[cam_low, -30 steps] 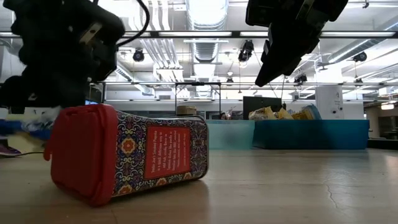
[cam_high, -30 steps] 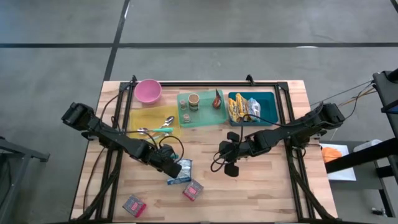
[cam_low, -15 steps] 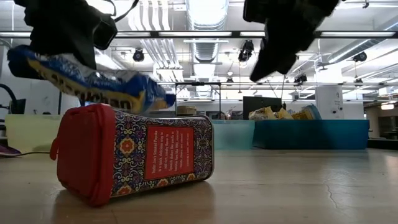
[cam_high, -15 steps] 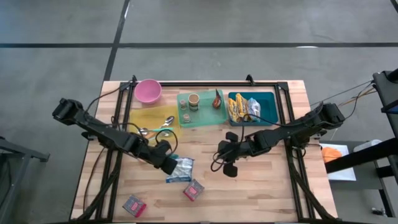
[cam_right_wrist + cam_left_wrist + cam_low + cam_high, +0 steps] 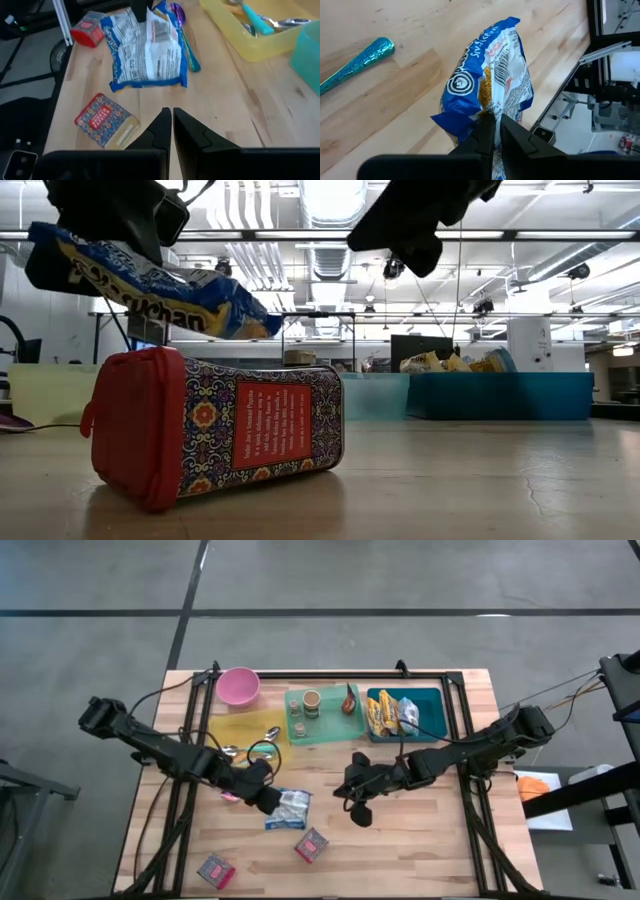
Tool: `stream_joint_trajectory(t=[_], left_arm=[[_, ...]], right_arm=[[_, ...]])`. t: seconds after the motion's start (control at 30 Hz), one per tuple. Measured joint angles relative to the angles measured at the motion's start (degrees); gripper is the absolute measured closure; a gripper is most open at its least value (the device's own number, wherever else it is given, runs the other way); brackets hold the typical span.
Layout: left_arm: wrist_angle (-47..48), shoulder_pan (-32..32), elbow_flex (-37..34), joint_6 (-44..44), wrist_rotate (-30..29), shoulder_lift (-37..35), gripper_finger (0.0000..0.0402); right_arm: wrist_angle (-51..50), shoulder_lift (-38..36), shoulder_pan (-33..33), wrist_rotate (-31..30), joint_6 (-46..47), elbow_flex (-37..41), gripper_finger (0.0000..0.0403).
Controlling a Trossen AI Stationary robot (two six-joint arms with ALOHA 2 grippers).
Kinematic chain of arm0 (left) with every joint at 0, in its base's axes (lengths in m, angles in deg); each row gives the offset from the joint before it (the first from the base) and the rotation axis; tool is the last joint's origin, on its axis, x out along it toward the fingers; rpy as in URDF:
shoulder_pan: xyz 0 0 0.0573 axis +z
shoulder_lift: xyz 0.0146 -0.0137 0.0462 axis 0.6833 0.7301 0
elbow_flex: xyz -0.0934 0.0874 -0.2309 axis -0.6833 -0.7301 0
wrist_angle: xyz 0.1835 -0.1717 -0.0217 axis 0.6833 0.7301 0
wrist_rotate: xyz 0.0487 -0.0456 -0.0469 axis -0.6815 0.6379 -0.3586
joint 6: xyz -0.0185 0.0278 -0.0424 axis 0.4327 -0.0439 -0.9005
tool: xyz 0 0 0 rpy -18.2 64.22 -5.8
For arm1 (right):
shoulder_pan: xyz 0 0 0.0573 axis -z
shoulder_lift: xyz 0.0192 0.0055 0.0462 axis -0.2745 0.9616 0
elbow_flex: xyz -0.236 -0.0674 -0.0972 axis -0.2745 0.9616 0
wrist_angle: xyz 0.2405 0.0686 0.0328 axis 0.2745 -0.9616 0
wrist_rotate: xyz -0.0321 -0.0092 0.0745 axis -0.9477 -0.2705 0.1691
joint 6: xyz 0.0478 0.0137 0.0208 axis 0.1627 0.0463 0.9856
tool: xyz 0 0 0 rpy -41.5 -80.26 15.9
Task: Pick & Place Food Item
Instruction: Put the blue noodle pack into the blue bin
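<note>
A blue-and-white noodle packet (image 5: 290, 808) hangs over the table's middle, with my left gripper (image 5: 267, 798) shut on it. In the low view the packet (image 5: 150, 280) floats above a red patterned tin (image 5: 220, 430) that lies on its side on the wood. My right gripper (image 5: 348, 786) hovers shut to the packet's right and holds nothing; its wrist view looks at the packet (image 5: 145, 50) and the tin (image 5: 105, 120). My left gripper pinches the packet's near end seam (image 5: 482, 116) between its two fingers (image 5: 487, 131). The fingers slant down from the table's left side. The packet sticks out beyond them, tilted, and is lifted clear of the table.
A second red tin (image 5: 216, 870) lies near the front left. At the back stand a pink bowl (image 5: 238, 686), a yellow tray (image 5: 245, 730) with spoons, a green tray (image 5: 325, 712) and a teal bin (image 5: 405, 712) with snack packets. A teal spoon (image 5: 357, 62) lies on the wood.
My left gripper has risen, staying shut on the noodle packet. The packet has come up off the table and now hangs clear above the red tin. My right gripper has tipped up toward level.
</note>
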Motion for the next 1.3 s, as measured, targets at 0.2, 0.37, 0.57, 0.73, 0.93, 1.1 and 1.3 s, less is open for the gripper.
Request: stream_joint_trajectory(t=[0.2,0.37,0.57,0.73,0.93,1.1,1.3], left_arm=[[-0.5,0.7,0.0,0.2,1.5,-1.7,0.0375],[-0.8,1.0,0.0,0.2,1.9,-2.9,0.0375],[-2.1,1.7,0.1,-0.2,2.9,-3.5,0.0375],[-3.7,2.5,0.1,-0.2,5.4,-3.5,0.0375],[-3.6,3.6,0.1,0.0,7.8,-3.5,0.0375],[-3.6,4.8,0.1,0.0,8.9,-3.5,0.0382],[-4.9,6.3,0.1,0.0,10.3,-3.5,0.0395]], right_arm=[[0.8,0.0,0.0,0.1,-2.0,0.0,0.0386],[2.7,0.0,0.0,3.2,-3.9,0.0,0.0385],[3.2,0.8,-0.3,4.4,-4.5,0.0,0.0358],[7.7,5.2,-1.5,4.7,-14.0,0.0,0.0282],[12.0,9.9,-3.1,2.4,-23.2,0.0,0.0189],[11.7,11.1,-4.2,-6.5,-28.8,0.0,0.0156],[12.4,11.0,-6.3,-14.0,-35.0,0.0,0.0148]])
